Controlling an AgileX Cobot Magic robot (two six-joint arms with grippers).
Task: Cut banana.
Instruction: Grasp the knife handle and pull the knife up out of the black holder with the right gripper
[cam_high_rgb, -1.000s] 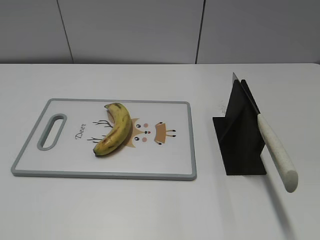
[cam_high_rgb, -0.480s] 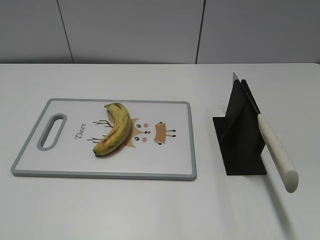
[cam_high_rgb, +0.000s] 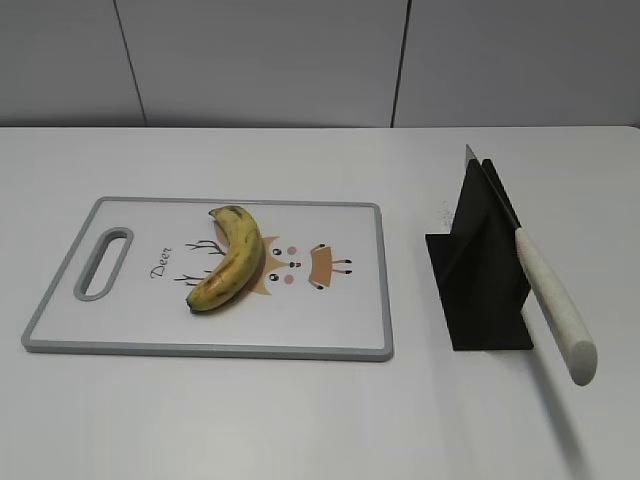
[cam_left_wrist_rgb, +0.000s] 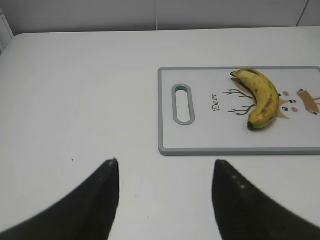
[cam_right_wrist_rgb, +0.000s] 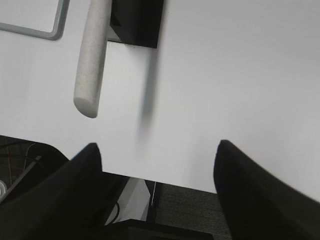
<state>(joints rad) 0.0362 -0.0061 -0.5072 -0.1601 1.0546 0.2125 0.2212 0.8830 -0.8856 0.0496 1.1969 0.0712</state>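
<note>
No movement — curved banana on board

A broad, matte white table fills most of the exterior view, its far edge running straight across at twelve o'clock. Behind it stands a pale grey panelled wall, split by two thin dark vertical seams, one toward eleven o'clock and one toward one o'clock. Light is soft and even, casting only faint shadows on the tabletop. In the right wrist view, the table's near edge gives way at six o'clock to a dark speckled floor, with loose cables at eight o'clock.
</note>
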